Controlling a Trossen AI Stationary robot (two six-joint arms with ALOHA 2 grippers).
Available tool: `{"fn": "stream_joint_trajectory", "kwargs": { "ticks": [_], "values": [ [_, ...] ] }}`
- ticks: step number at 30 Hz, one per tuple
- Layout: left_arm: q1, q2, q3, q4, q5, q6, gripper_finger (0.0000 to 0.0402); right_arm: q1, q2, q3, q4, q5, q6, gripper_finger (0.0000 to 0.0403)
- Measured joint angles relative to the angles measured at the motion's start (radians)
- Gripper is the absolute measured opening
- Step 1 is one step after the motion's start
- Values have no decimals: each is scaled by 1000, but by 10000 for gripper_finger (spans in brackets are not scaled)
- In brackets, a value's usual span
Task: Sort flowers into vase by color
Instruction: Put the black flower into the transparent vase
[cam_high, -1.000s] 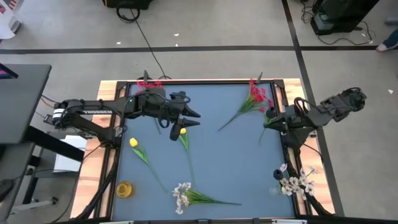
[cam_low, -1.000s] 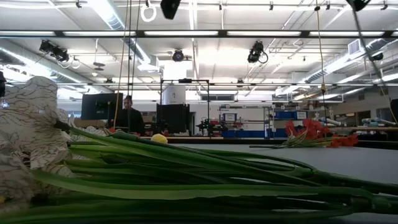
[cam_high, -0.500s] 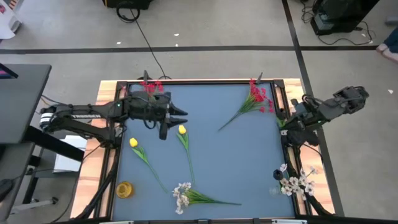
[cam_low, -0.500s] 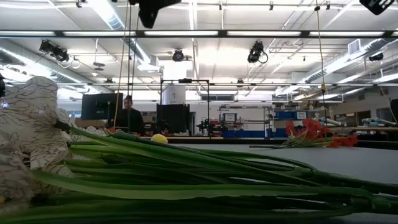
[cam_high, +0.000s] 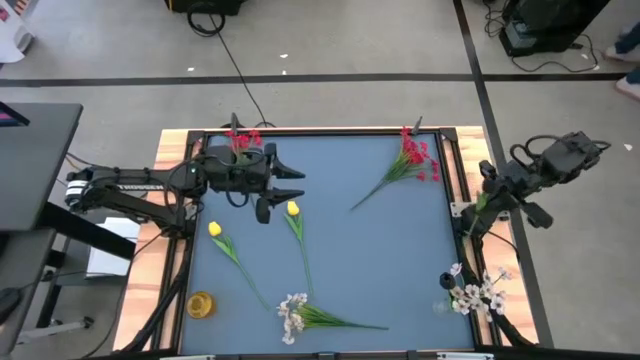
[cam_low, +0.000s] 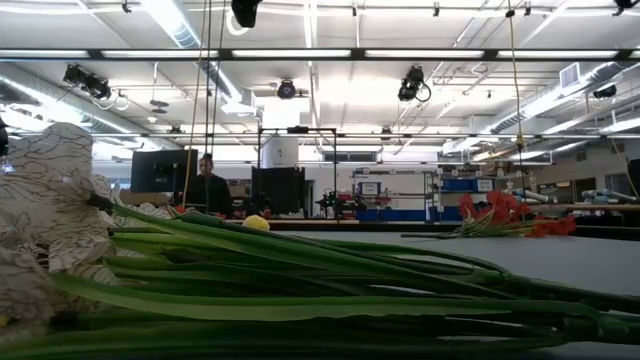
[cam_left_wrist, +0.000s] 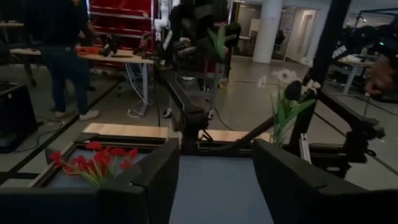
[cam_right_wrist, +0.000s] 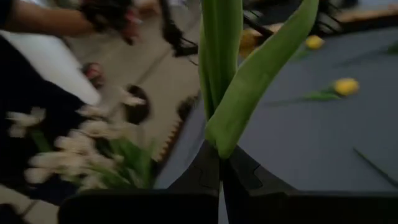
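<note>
My right gripper (cam_right_wrist: 219, 163) has its jaws pinched on a green stem (cam_right_wrist: 219, 68) beyond the table's (cam_high: 340, 250) right edge, so a swing could slip it floorward, while my left gripper (cam_left_wrist: 214, 163) hangs empty, jaws wide, near the far-left corner.

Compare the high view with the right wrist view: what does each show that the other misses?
Only the high view shows the left tool open over the table, the red flowers lying at the far edge, and the white spray at the near edge. Only the right wrist view shows close up the right tool shut on a green stem. Both show the yellow tulips lying on the table and the white flowers standing at its right side.
</note>
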Motion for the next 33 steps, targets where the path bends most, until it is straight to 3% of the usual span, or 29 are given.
{"fn": "stream_joint_trajectory", "kwargs": {
  "ticks": [8, 16, 33],
  "values": [
    [5, 0, 0, -6, -1, -4, 220, 0, 22, -12, 134, -184, -83, 7],
    [6, 0, 0, -7, -1, -7, 220, 0, 25, -159, 360, -384, -143, 7],
    [6, 0, 0, -7, -1, -7, 220, 0, 26, -336, 659, -547, -189, 7]
  ]
}}
